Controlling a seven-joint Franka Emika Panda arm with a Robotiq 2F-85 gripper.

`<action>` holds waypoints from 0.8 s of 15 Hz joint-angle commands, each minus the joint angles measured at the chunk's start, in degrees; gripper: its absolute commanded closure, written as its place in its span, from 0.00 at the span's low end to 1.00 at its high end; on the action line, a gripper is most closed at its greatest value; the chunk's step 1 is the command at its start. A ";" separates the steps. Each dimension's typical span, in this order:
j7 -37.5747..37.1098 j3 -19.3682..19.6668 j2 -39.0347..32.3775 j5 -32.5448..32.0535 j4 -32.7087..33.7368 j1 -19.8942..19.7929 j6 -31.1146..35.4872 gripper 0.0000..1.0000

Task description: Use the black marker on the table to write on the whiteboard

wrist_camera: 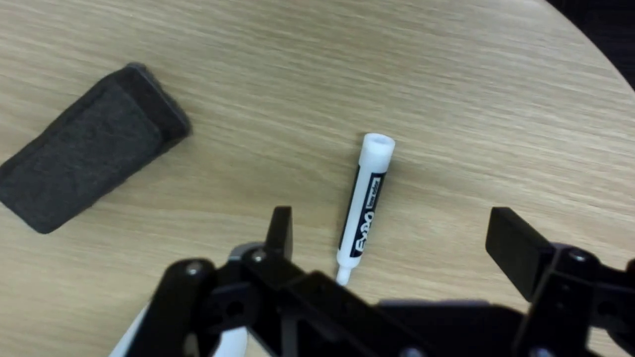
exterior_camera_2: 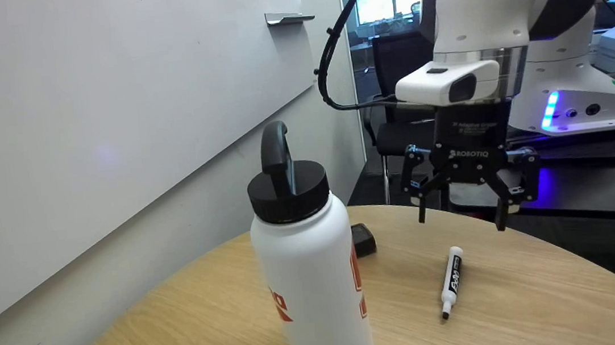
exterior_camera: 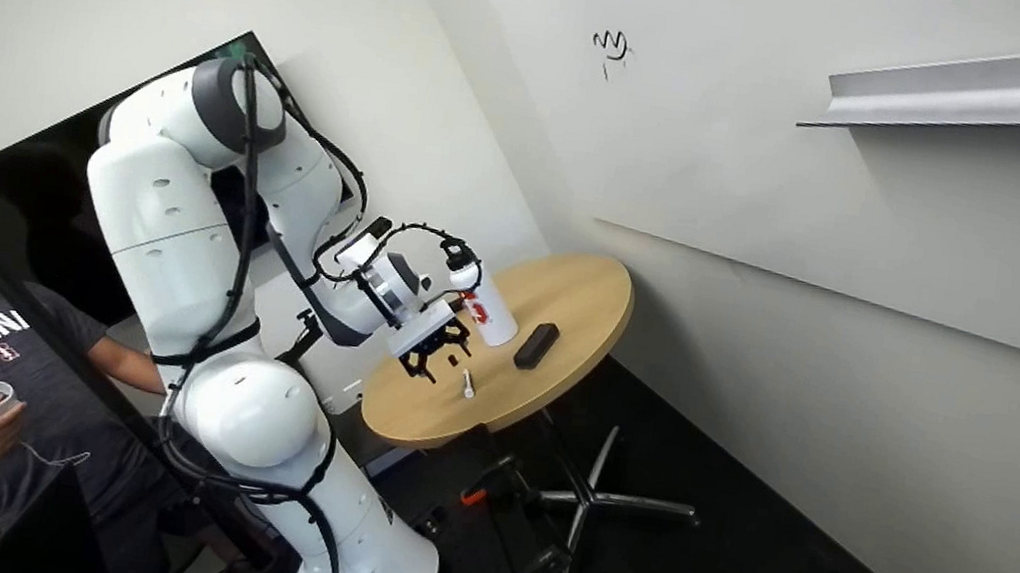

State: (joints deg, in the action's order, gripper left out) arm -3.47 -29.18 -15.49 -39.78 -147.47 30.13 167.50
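Observation:
The marker (exterior_camera_2: 452, 281) lies on the wooden table (exterior_camera_2: 186, 328); it has a white body, a black label and a black writing tip in an exterior view. In the wrist view the marker (wrist_camera: 364, 208) lies between the finger lines, nearer the left finger, its thin end partly hidden by the gripper. My gripper (exterior_camera_2: 461, 224) is open and empty, pointing down above the table and apart from the marker. The marker (exterior_camera: 468, 383) also shows in an exterior view, with a small black piece (exterior_camera: 453, 360) beside it. The whiteboard (exterior_camera: 738, 179) bears small black scribbles (exterior_camera: 612, 44).
A white bottle with red print (exterior_camera_2: 319, 285) stands upright on the table, close to the gripper (exterior_camera: 449, 364). A dark eraser block (wrist_camera: 94, 148) lies on the table. A metal ledge (exterior_camera: 1004, 92) juts from the whiteboard. A person (exterior_camera: 2, 372) stands behind the arm.

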 commanded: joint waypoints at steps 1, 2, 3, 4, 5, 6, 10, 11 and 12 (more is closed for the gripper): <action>0.13 2.38 -7.47 -2.55 4.32 1.16 3.45 0.00; 0.51 2.52 -8.86 -2.89 4.88 1.20 4.74 0.00; 0.46 2.82 -9.94 -3.45 5.41 1.39 5.75 0.00; 0.45 3.11 -10.87 -3.97 5.69 1.51 7.21 0.00; 0.15 3.58 -11.57 -4.46 5.85 1.80 8.48 0.00; -0.01 3.95 -12.13 -4.77 5.90 2.00 9.78 0.00; -3.01 9.20 -11.09 -5.67 5.69 6.54 13.32 0.00; -3.86 11.00 -10.71 -5.25 5.87 8.27 13.37 0.00; -4.47 12.63 -10.68 -4.92 6.16 9.88 13.22 0.00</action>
State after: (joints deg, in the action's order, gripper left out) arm -4.34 -21.24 -27.49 -44.01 -141.80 35.33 179.56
